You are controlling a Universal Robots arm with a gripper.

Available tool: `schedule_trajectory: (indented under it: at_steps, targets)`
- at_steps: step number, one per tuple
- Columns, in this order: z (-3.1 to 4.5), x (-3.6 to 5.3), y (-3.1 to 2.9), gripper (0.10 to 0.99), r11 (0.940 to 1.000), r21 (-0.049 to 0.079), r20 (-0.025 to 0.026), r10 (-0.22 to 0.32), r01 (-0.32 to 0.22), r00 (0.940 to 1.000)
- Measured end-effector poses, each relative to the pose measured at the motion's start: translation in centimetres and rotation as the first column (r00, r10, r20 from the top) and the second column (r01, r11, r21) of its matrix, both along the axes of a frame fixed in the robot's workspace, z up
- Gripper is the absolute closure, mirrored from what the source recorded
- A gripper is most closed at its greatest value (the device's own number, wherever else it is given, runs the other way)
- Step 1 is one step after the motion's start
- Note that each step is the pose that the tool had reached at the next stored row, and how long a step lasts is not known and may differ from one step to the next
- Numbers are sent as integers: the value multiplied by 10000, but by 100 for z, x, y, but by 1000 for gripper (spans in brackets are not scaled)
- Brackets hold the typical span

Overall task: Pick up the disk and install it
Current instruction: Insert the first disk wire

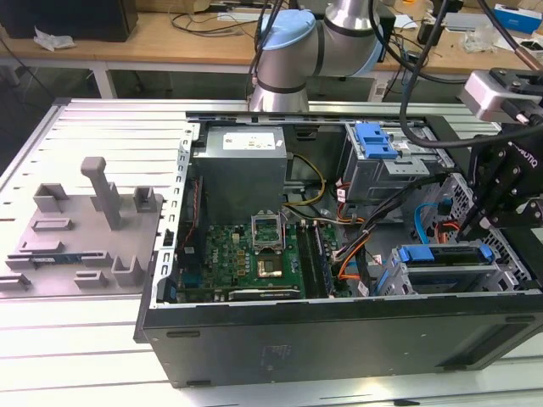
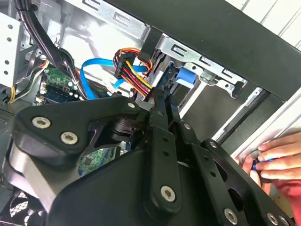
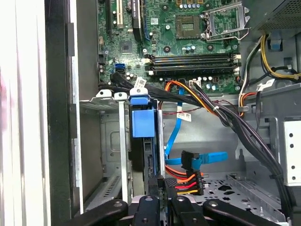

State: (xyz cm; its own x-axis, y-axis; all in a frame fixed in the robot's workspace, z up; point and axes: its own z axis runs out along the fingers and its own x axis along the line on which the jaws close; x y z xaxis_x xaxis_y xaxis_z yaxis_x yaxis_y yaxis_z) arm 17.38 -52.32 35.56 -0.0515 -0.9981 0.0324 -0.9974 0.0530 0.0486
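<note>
Broadly, the open computer case [image 1: 339, 339] lies on the ribbed surface [image 1: 76, 348]. At the exterior view's right, its drive cage [image 1: 450, 275] holds the disk [image 3: 142, 123], slotted in on edge. The tool [image 3: 162, 184], fingers drawn narrow, sits right at the disk's near end.

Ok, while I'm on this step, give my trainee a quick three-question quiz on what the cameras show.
1. True or false: the disk sits in the drive bay.
2. The end effector is nearest to: A the power supply, B the disk, C the processor socket.
3. In the second wrist view, what is beside the case on its outer side?
Key: 1 true; 2 B; 3 a person's hand, pinching a small blue thing.
</note>
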Motion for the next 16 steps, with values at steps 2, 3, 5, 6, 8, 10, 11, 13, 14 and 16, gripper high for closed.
schedule_trajectory:
  at_steps: [2,3,5,6,8,10,11,13,14,16]
  targets:
    - [0,0,-1,922,10000,1,-1,1,-1,10000]
    - [0,0,-7,922,10000,-1,0,1,-1,10000]
    - [-1,0,-25,922,10000,-1,0,-1,1,10000]
    - [-3,0,-30,922,10000,2,0,-3,3,10000]
    - [-5,0,-33,922,10000,1,0,-4,4,10000]
    - [-8,-1,-37,922,10000,0,0,-8,8,10000]
    - [-8,-1,-37,922,10000,0,0,-8,8,10000]
    - [-9,-1,-38,922,10000,-2,0,-9,9,10000]
    - [-11,-1,-38,922,10000,-1,0,-10,10,10000]
    - [-16,-1,-41,922,10000,3,0,-10,10,10000]
